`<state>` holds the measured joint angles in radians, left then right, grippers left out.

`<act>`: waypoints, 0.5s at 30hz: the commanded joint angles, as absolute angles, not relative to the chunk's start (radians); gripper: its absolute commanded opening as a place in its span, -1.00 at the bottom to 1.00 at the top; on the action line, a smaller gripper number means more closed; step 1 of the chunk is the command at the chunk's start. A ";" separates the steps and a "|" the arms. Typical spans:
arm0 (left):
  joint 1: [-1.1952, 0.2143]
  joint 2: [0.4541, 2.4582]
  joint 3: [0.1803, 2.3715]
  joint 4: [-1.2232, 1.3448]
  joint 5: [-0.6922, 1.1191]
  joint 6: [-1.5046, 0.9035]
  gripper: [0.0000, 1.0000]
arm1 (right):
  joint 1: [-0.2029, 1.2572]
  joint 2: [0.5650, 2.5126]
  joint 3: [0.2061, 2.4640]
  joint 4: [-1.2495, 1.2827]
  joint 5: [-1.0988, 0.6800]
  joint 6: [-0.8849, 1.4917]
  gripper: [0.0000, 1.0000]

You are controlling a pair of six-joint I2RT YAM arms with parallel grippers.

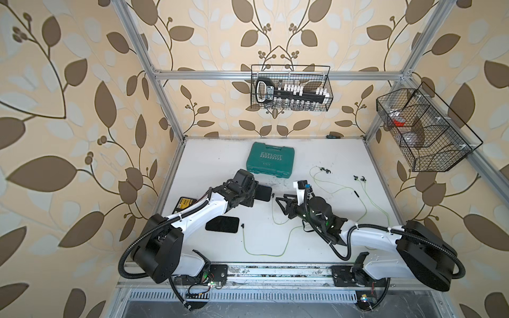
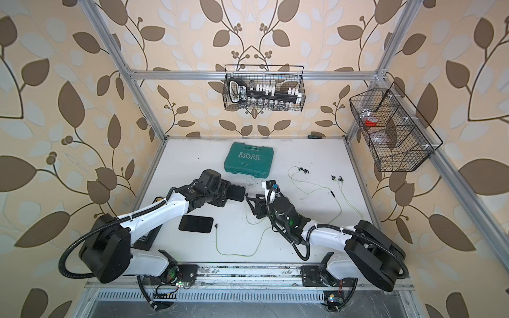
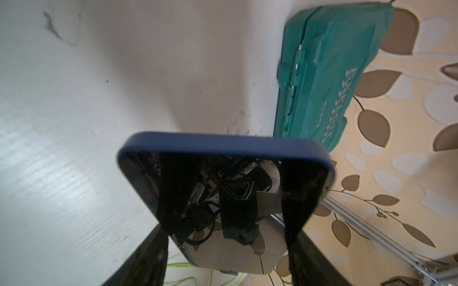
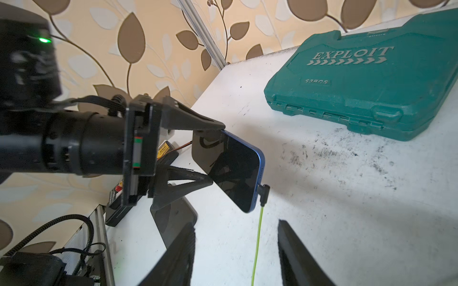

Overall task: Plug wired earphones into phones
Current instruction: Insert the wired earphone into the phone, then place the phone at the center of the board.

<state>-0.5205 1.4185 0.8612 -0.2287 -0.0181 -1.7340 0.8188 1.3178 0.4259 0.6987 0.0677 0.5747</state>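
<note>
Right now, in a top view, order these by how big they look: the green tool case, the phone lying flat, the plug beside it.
Largest to smallest:
green tool case
flat phone
plug
All three lie on the table, so nearness hardly matters.

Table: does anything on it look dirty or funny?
Yes. The white table has black smudges all over the patch in front of the green case, like rubbed-in dirt. Nothing looks spilled or broken.
</note>
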 commanded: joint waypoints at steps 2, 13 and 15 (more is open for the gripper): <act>-0.474 1.524 0.917 -0.239 -0.038 -1.785 0.13 | 0.816 1.296 0.398 0.693 0.124 0.559 0.04; -0.385 1.709 0.944 -0.152 0.032 -1.852 0.16 | 0.773 1.307 0.397 0.688 0.088 0.575 0.05; -0.378 1.736 0.958 -0.175 0.042 -1.852 0.22 | 0.767 1.313 0.400 0.686 0.081 0.577 0.05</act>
<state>-0.3927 1.6985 0.9325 -0.1635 0.0311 -1.8370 0.7753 1.3033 0.4065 0.6914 0.0933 0.5724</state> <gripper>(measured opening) 0.696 0.523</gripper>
